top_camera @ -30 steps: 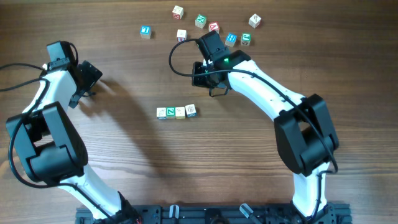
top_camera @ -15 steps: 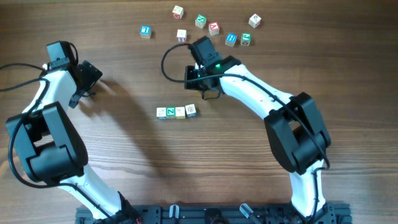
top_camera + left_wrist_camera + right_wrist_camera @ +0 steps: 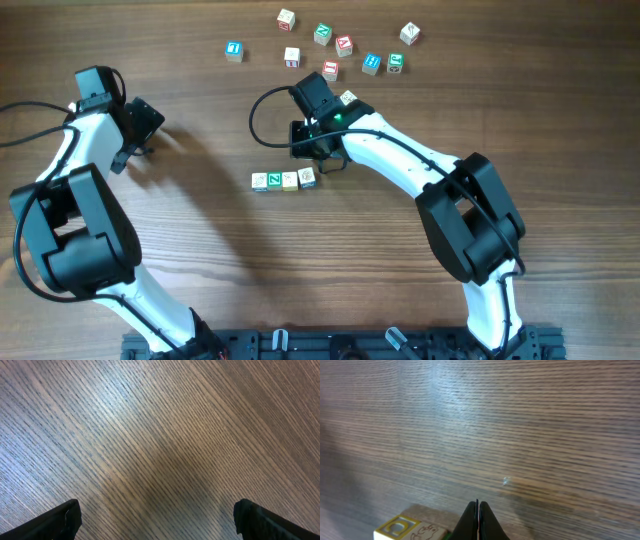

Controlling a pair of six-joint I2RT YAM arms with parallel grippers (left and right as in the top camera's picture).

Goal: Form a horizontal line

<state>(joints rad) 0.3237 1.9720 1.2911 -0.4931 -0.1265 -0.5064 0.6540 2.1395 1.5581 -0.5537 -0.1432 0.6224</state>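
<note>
The horizontal line (image 3: 288, 180) is a row of four small letter cubes touching side to side at mid-table: white, green, yellowish and teal-white tops. My right gripper (image 3: 322, 160) is shut and empty, its tips just above and right of the row's right end. In the right wrist view the shut fingertips (image 3: 478, 521) hover over the wood, with a pale cube bearing a yellow letter (image 3: 402, 529) close at their left. My left gripper (image 3: 140, 135) is open and empty at the far left; its wrist view shows only bare wood between the fingers (image 3: 65, 520).
Several loose letter cubes lie scattered at the back: a teal one (image 3: 233, 50), white ones (image 3: 286, 18) (image 3: 291, 56), a green one (image 3: 322, 34), red ones (image 3: 344, 44) (image 3: 330, 69), and others (image 3: 395, 62) (image 3: 409, 34). One cube (image 3: 348, 98) lies against my right arm.
My right arm has swung left and down toward the row's right end, uncovering two loose cubes behind it. The row and the left arm have not moved.
</note>
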